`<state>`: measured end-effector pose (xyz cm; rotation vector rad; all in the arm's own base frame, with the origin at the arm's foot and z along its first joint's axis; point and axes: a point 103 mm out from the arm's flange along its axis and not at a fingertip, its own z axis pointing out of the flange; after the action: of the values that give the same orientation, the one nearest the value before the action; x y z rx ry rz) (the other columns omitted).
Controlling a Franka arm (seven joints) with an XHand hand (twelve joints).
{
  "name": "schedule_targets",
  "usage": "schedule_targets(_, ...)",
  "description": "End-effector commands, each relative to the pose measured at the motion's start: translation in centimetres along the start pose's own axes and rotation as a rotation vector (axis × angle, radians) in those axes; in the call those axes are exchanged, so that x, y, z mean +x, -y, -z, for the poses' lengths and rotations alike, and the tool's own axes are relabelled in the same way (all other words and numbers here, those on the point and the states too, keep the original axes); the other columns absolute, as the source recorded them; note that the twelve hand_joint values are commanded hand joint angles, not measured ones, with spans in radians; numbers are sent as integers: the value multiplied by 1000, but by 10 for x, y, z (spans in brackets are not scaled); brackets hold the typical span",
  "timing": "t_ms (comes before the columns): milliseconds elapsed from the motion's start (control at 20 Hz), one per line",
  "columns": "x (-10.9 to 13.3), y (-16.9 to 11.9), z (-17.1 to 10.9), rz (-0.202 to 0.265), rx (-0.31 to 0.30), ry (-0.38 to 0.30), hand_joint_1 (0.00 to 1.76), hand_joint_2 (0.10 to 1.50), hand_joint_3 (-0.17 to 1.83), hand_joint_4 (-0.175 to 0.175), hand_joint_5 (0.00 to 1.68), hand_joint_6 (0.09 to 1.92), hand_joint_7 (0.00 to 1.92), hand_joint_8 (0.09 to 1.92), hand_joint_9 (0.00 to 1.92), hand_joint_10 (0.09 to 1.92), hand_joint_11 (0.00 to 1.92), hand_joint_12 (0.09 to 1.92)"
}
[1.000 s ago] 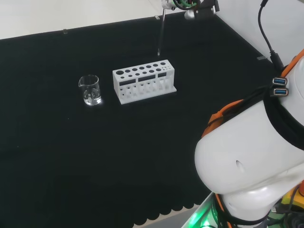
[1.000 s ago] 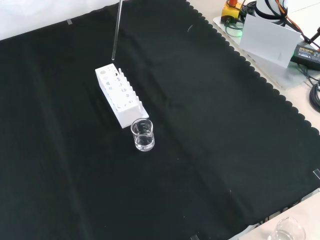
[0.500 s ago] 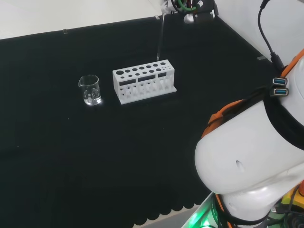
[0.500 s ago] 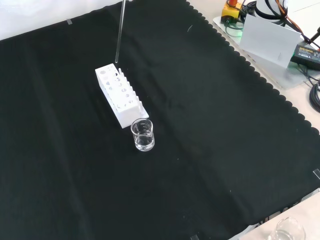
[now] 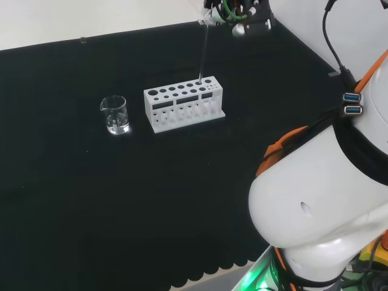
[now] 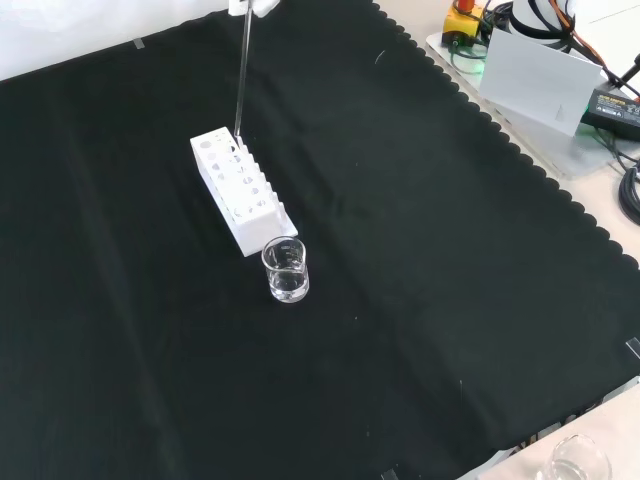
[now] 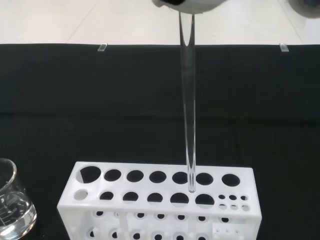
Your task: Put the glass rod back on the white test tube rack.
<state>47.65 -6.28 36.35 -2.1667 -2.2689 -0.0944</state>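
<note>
The glass rod [image 5: 203, 53] hangs upright from the hand [image 5: 240, 11] at the far edge of the cloth in the head view, and the hand is shut on its upper end. In the wrist view the glass rod [image 7: 188, 105] ends at the top face of the white test tube rack [image 7: 160, 201], on the solid strip between its two rows of large holes; whether it touches is unclear. In the front view the glass rod [image 6: 241, 75] comes down from the hand [image 6: 252, 6] onto the far end of the rack [image 6: 240, 190]. The rack [image 5: 183, 103] stands mid-cloth.
A small glass beaker [image 5: 114, 114] with a little clear liquid stands left of the rack in the head view, and nearer than it in the front view [image 6: 286, 270]. The arm's white link [image 5: 321, 206] fills the head view's lower right. Another glass vessel [image 6: 575, 463] sits off the cloth.
The hand has come down with the rod. The rod's lower end, earlier a little above the rack, is now at the rack's top face. Rack and beaker have not moved.
</note>
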Motion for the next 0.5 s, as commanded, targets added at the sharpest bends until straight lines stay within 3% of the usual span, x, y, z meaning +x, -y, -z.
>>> schedule_targets(50, -3, -5, -5, -4, 5, -4, 1325, 1033, -175, -164, 1459, 87, 1461, 392, 1735, 390, 1647, 390)
schedule_targets(500, -11, -15, -17, -9, 21, -21, 1325, 1033, -175, -164, 1459, 87, 1462, 391, 1735, 390, 1646, 391)
